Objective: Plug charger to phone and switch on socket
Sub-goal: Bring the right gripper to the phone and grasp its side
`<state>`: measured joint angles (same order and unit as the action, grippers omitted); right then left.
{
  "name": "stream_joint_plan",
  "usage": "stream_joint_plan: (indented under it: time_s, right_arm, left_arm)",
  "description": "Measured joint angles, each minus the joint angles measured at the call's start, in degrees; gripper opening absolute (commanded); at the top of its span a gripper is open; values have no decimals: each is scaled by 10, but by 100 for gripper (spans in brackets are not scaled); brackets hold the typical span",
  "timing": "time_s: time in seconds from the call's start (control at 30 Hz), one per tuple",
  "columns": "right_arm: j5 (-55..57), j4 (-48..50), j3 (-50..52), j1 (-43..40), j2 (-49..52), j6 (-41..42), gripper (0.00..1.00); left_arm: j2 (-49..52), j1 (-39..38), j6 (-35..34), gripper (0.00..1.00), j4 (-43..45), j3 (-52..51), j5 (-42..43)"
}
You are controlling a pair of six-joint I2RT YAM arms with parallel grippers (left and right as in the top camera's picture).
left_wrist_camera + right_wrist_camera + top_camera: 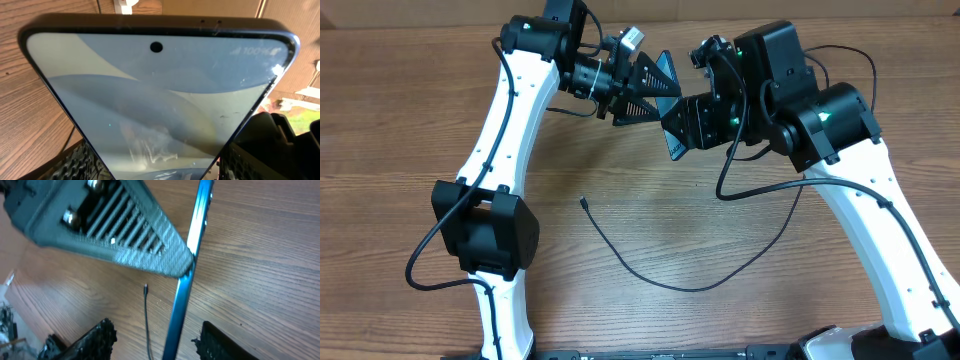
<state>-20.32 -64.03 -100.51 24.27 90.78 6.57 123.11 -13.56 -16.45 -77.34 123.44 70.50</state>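
Note:
The phone point(160, 100), with its pale blue screen lit, hangs in the air above the table. My left gripper point(160, 169) is shut on it across its width, one finger on each long side. In the overhead view the phone point(678, 135) sits between the left gripper point(662, 90) and the right gripper point(698, 115). The right wrist view has the phone's blue edge point(181, 305) running between my right gripper's point(160, 341) fingers, with a gap on both sides. The charger's black cable point(670, 286) lies loose on the table, and its tip point(145, 287) is below the phone. The socket is out of view.
The wooden table point(400, 120) spreads all round. The left arm's black elbow point(485, 228) stands at the front left. The right arm's white link point(880, 230) runs down the right side, and a thin black arm wire point(760, 185) loops beside it.

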Motion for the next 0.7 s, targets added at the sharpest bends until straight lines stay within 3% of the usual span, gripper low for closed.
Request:
stream_joint_plan:
  time_s: [0.1,0.2,0.3,0.37,0.5,0.7]
  right_arm:
    - [4,-1,0,5,4,5,47]
    - [7,-6,0,10,19,9,30]
    - [13,-12,0,13,38,12,19]
    - [18,-12,0,13,45,13,18]
    - [38,-14,0,12,46,12,4]
    - [47,-11,0,8,46,17,4]
  left_arm:
    - [0,-3,0,57,0,0,0]
    - [0,-3,0,57,0,0,0]
    - [0,-3,1,57,0,0,0]
    - [0,-3,2,57,0,0,-1]
    - [0,-3,1,59,-2,0,-3]
    - [0,-2,3,67,-2,-1,-13]
